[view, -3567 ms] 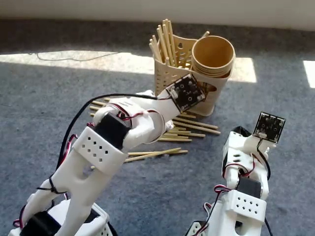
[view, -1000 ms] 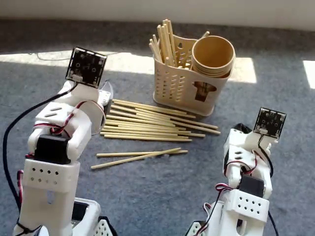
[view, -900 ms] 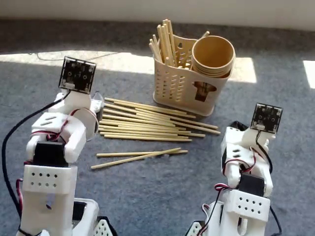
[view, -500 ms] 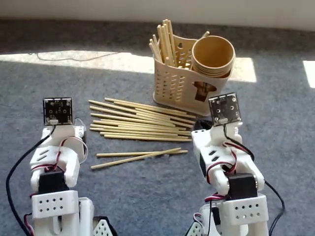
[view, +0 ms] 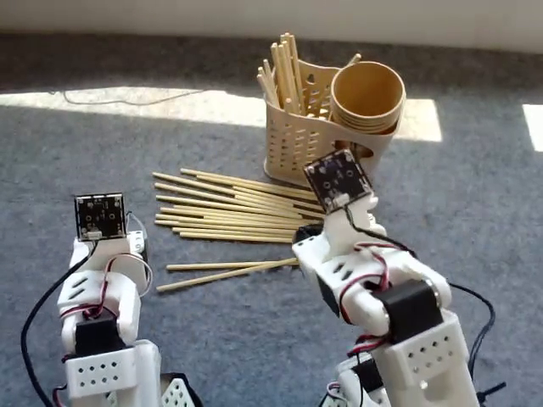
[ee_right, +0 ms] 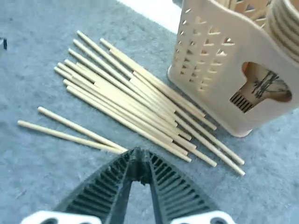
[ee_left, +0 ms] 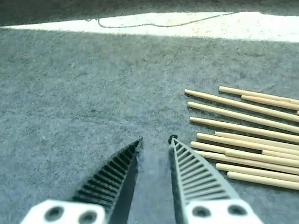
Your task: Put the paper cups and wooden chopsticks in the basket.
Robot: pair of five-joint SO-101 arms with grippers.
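Near the loose chopsticks the left gripper is parted, the right gripper closed empty; the cup print seems unreadable.

Grey carpet, thin cord along sunlit patch

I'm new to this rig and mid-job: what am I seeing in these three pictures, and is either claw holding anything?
The left arm and right arm are small robots, each ending in a two-finger gripper. The high view looks down on both; the other two pictures come from cameras on their wrists. On the grey carpet lie loose chopsticks. The basket already holds stacked paper cups and standing chopsticks. The left gripper is slightly open and empty, by the pile's ends. The right gripper is shut on nothing, close to the pile and basket.
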